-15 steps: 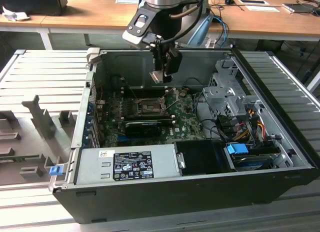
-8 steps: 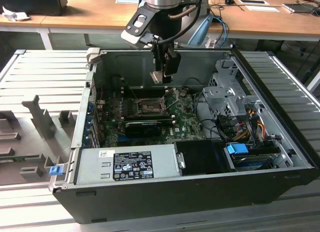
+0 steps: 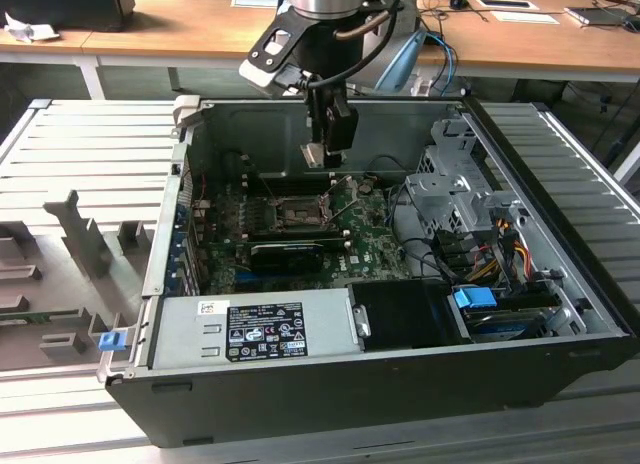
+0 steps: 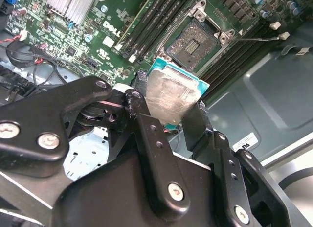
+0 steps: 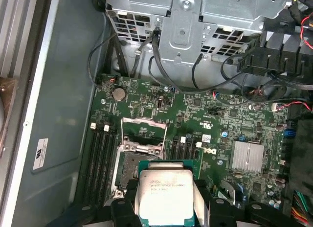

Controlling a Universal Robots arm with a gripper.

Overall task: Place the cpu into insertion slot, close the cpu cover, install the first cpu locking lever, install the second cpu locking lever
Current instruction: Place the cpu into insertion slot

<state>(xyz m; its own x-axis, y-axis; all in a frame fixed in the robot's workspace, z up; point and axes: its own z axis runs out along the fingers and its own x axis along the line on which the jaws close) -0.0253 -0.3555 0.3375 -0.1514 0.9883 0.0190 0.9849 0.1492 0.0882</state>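
Right, I had the small flat square cpu with its pale silver metal top (image 5: 164, 197) off the board and in the air, so none of the four steps was finished as I read it. The black two-fingered gripper (image 4: 168, 109) was closed down narrow on the chip, one black finger (image 4: 142, 102) on one edge and its partner on the opposite edge, with the pale top and the teal rim around it showing plainly between them in both wrist views. In the exterior view the gripper (image 3: 320, 154) hung inside the open black computer case (image 3: 300, 404), well above the square black insertion slot with its dark metal frame (image 3: 292, 212) and a little towards the case's back wall from it, so the chip was clear of the slot, touching nothing but the fingers. The slot itself (image 4: 193, 41) lay bare, its dark contact field exposed and nothing seated in it. The thin dark-grey cpu cover, a metal frame plate with a big square window (image 5: 145, 120), stood swung up off the slot on the side towards the silver drive cage (image 5: 190, 21), so closing it was not yet done. A thin wire lever (image 4: 257, 39) stuck out sideways from the slot's corner over the case floor, which I took for unlatched; the other lever I could not make out for certain. The green circuit board (image 5: 220, 114) around the slot looked unobstructed.
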